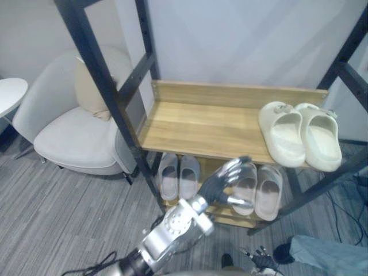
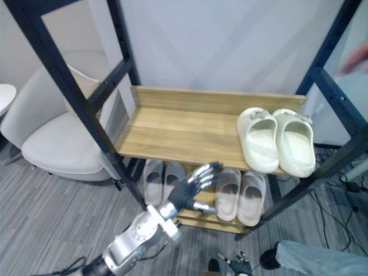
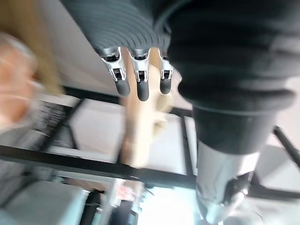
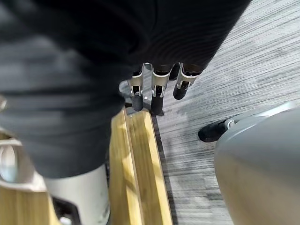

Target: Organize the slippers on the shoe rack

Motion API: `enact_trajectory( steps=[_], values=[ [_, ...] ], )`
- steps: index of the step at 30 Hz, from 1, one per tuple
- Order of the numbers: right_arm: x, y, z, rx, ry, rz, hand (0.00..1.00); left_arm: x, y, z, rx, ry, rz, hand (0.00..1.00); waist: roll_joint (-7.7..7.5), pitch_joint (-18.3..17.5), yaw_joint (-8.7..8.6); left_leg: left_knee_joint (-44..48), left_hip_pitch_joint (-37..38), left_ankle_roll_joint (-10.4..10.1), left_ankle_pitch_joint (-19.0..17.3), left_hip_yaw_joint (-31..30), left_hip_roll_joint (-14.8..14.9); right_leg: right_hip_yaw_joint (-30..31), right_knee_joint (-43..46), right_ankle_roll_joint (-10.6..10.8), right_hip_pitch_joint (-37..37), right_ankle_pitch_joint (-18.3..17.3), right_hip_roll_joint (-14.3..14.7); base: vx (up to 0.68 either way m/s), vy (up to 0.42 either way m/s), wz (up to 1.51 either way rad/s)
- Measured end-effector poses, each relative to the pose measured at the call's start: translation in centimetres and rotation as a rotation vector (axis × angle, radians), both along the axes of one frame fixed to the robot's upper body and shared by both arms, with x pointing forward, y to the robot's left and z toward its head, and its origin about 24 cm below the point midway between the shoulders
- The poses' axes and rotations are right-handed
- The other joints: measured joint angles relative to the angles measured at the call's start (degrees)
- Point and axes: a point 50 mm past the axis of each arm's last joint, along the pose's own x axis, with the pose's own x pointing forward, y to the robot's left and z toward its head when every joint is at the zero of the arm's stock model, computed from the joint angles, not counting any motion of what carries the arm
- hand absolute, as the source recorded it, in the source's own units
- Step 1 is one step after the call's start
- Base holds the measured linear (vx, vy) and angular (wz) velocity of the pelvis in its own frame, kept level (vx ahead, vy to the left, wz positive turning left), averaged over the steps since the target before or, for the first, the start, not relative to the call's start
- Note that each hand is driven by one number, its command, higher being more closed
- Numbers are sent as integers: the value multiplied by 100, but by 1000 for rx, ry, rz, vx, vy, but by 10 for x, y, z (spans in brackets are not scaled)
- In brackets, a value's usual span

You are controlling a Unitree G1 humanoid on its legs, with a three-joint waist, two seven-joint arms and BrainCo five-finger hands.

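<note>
A cream pair of slippers (image 1: 299, 135) lies side by side at the right end of the wooden upper shelf (image 1: 195, 123). On the lower shelf a grey pair (image 1: 178, 175) rests at the left and a beige pair (image 1: 261, 190) at the right. My left hand (image 1: 221, 184) is raised in front of the lower shelf, open with fingers spread, just left of the beige pair and holding nothing. My right hand (image 4: 157, 93) hangs low near the floor with relaxed, empty fingers beside a wooden plank (image 4: 136, 173).
Black metal posts (image 1: 109, 98) frame the rack on both sides. A white armchair (image 1: 75, 135) with a cushion stands to the left, and a small white table (image 1: 8, 95) is beyond it. A person's leg (image 1: 330, 256) and dark shoe (image 1: 282, 252) show at the lower right.
</note>
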Motion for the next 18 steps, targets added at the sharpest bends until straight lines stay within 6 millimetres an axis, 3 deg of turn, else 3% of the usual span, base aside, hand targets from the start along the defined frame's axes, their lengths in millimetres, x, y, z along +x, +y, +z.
enact_trajectory(
  steps=[4, 9, 13, 18],
  values=[
    [5, 3, -2, 9, 6, 26, 0, -6, 27, -65, 231, 185, 77, 0, -7, -6, 13, -68, 12, -26, 34, -12, -19, -31, -146, -41, 48, 41, 17, -7, -8, 0],
    [4, 5, -4, 13, 27, 45, 0, -14, 66, -121, 517, 329, 172, 0, -61, -14, -36, -158, 131, -46, 55, -93, -2, -97, -295, -20, 205, 104, 63, 7, -21, 6],
    [4, 9, -7, 23, 47, 52, 0, -23, 89, -151, 739, 404, 198, 0, -167, -2, -41, -177, 163, -51, 58, -113, 3, -145, -298, -20, 232, 102, 69, 2, -13, 4],
    [3, 10, -9, 20, 69, 48, 0, -37, 119, -173, 901, 517, 305, 0, -239, 22, -57, -228, 332, -51, 58, -77, 1, -129, -322, -20, 370, 102, 74, -22, -10, -4]
  ],
)
